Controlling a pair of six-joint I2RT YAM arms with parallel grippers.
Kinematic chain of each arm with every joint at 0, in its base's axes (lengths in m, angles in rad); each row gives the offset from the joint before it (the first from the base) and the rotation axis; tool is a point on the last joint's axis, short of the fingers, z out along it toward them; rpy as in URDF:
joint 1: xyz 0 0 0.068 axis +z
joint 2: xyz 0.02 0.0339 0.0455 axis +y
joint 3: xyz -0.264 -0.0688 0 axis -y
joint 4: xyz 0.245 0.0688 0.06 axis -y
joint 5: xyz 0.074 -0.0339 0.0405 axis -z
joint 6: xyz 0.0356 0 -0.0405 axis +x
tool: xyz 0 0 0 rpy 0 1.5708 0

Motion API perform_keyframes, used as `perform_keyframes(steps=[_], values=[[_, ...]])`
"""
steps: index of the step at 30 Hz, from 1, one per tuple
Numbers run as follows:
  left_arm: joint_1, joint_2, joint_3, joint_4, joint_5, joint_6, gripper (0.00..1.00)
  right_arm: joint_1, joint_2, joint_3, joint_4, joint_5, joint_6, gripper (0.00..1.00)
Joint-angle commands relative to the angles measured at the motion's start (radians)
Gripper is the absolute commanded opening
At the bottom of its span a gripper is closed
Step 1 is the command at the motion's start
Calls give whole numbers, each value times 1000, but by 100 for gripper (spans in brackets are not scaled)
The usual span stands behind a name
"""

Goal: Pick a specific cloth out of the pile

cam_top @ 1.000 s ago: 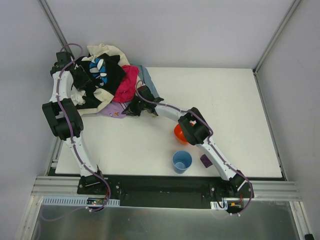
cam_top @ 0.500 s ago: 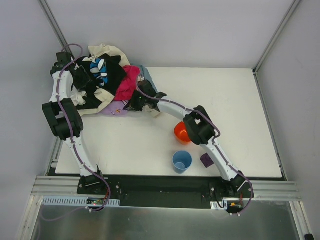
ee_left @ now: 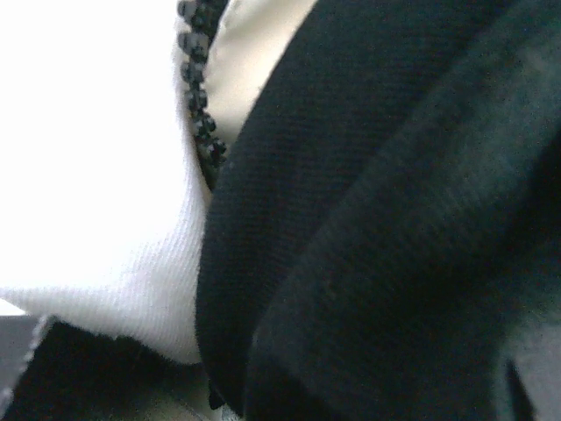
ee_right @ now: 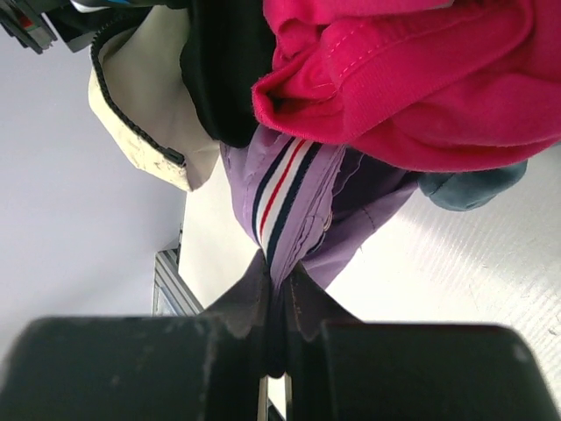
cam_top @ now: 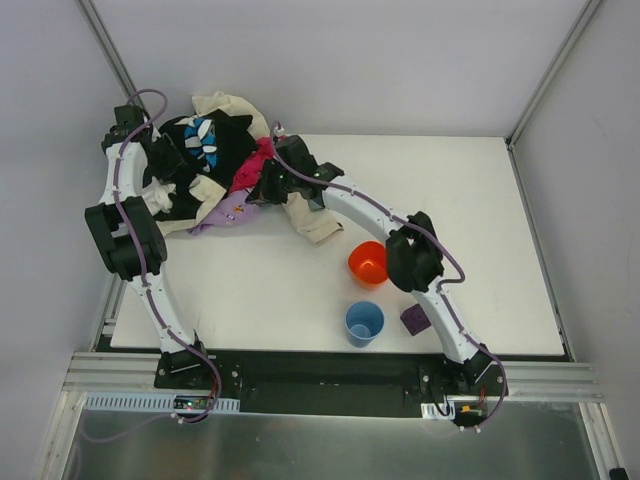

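Note:
The pile (cam_top: 205,160) of black, cream, white and magenta garments lies at the table's far left corner. The lavender cloth (cam_top: 222,213) shows at its near edge. My right gripper (cam_top: 260,188) reaches into the pile's right side. In the right wrist view that gripper (ee_right: 279,285) is shut on a fold of the lavender cloth (ee_right: 307,206), pinching its red, white and navy striped trim just below a magenta garment (ee_right: 412,79). My left gripper (cam_top: 158,160) is buried in the pile. Black fabric (ee_left: 394,228) and white fabric (ee_left: 96,175) fill its wrist view, hiding the fingers.
A cream cloth (cam_top: 312,218) lies on the table under the right forearm. An orange bowl (cam_top: 367,263), a blue cup (cam_top: 364,323) and a small purple object (cam_top: 413,320) sit near the front. A grey-blue cloth (ee_right: 469,189) lies beside the lavender one.
My right gripper closed on the lavender cloth and rose, lifting the pile's edge. The right elbow swung right, uncovering the orange bowl and the cream cloth.

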Motion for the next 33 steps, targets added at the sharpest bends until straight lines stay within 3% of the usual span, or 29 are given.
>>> perform_keyframes(steps=[1,6,7,10,12,18,24,33], values=[[1,2,-23,-19,-2,-15,40,-17,-172,105,-6,-33,-42,1],[0,-24,-20,-11,38,-11,46,-15,-204,40,-29,-49,-82,1],[0,-43,-20,-10,50,-9,52,-15,-211,1,-26,-59,-85,1],[-12,-119,-33,-2,21,-11,85,-15,-242,-186,14,-75,-96,1],[-26,-173,-41,-1,-3,-11,98,-17,-262,-322,73,-72,-87,1],[-107,-323,-78,-1,-39,66,99,-17,-268,-566,183,-90,-54,1],[-291,-465,-239,-1,-194,172,99,-17,-273,-683,239,-102,-42,1],[-520,-367,-362,4,-278,218,99,-23,-291,-754,278,-99,-40,1]])
